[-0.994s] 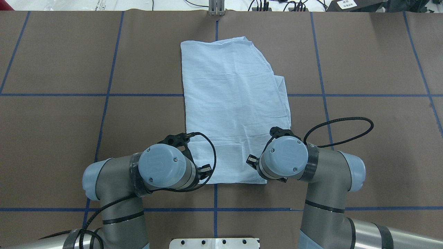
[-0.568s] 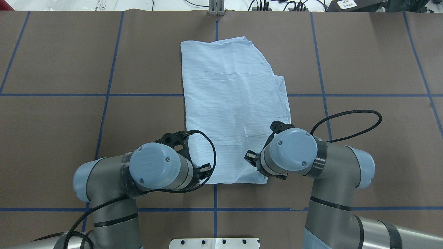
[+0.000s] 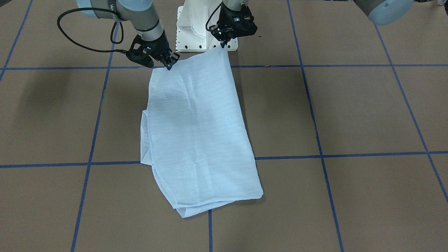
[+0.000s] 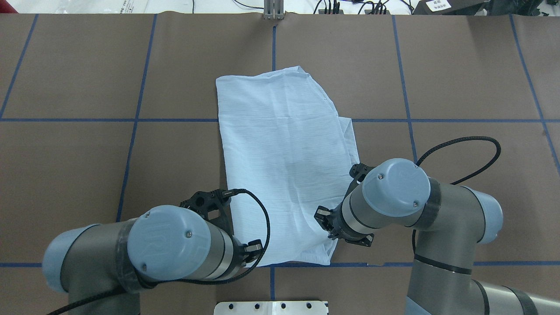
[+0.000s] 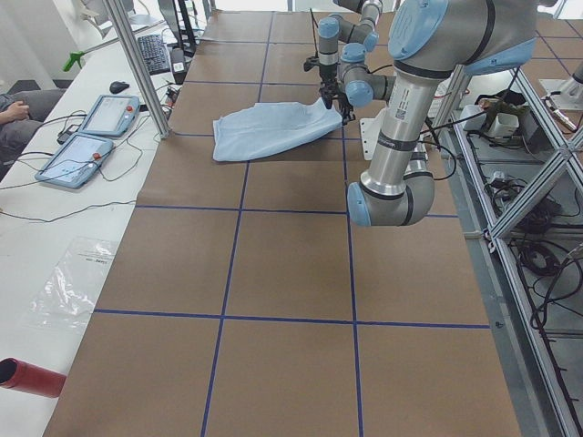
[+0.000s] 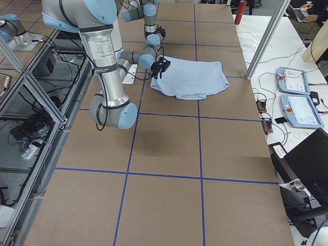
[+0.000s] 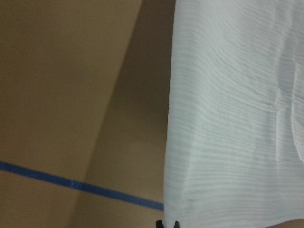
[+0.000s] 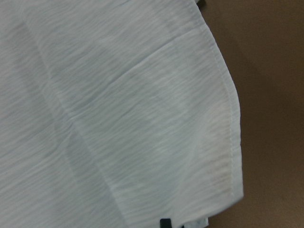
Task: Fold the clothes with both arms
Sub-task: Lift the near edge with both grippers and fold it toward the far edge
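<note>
The light blue shirt (image 3: 196,133) lies folded into a long panel on the brown table (image 3: 350,112), also seen from overhead (image 4: 280,153). Its edge nearest the robot is raised off the table at both corners. My left gripper (image 3: 223,44) is shut on one corner, and my right gripper (image 3: 169,65) is shut on the other. In each wrist view the striped cloth (image 7: 237,118) (image 8: 118,118) hangs from dark fingertips at the bottom edge. From overhead, both wrists hide the fingers.
The white pedestal base (image 3: 196,28) stands just behind the raised edge. Blue tape lines (image 4: 131,120) grid the table. A side desk holds tablets (image 5: 91,127) and cables, with a person's hand (image 5: 14,109) at it.
Both arms have drawn back toward the robot base and dragged the shirt with them. Its far edge has slid nearer and slightly left in the overhead view.
</note>
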